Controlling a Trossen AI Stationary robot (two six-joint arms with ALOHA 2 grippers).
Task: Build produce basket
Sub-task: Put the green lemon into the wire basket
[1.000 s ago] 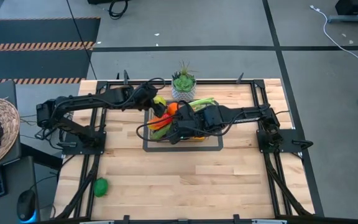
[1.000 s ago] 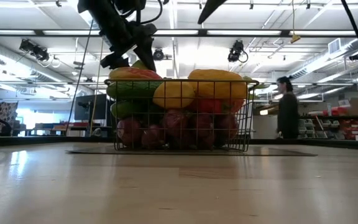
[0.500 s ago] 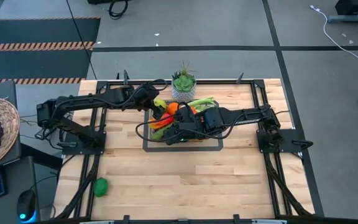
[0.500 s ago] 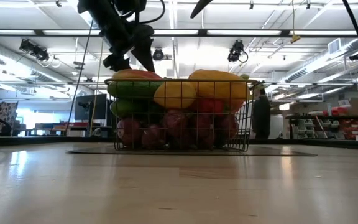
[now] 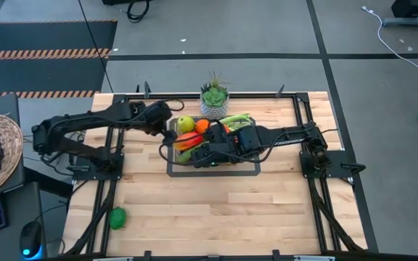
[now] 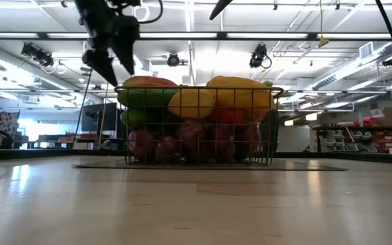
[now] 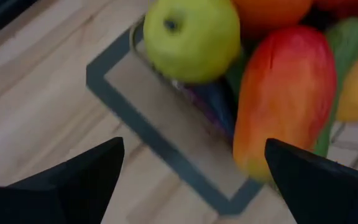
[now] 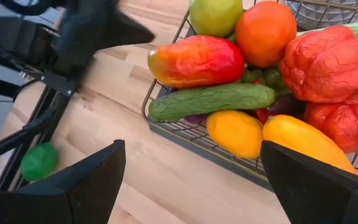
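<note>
Dark wire forms the basket (image 5: 232, 161), an open grid with a rounded rim, standing on a grey rectangular mat (image 5: 251, 172) near the middle of the pale wood-plank table (image 5: 216, 217). It is heaped above the rim with smooth, glossy toy produce: a round green apple (image 7: 190, 38) at the corner nearest the left arm, an orange ball (image 8: 266, 32) beside it, a long red-to-orange mango (image 8: 196, 60), a bumpy green cucumber (image 8: 211, 100) lying along the basket's edge, two yellow lemon shapes (image 8: 236, 132), and wrinkled red peppers (image 8: 325, 61). A potted succulent (image 5: 214, 98) stands just beyond the basket's far side. One green fruit (image 5: 117, 217) lies alone near the table's front left corner, well apart from everything else.

The left gripper (image 5: 167, 129) hovers just outside the basket's left edge, above its rim in the low view, fingers spread wide and holding nothing. The right gripper (image 5: 197, 154) hangs over the basket's near left part, its fingers (image 8: 73, 186) also parted wide and empty. Bare boards stretch across the whole front half of the table
</note>
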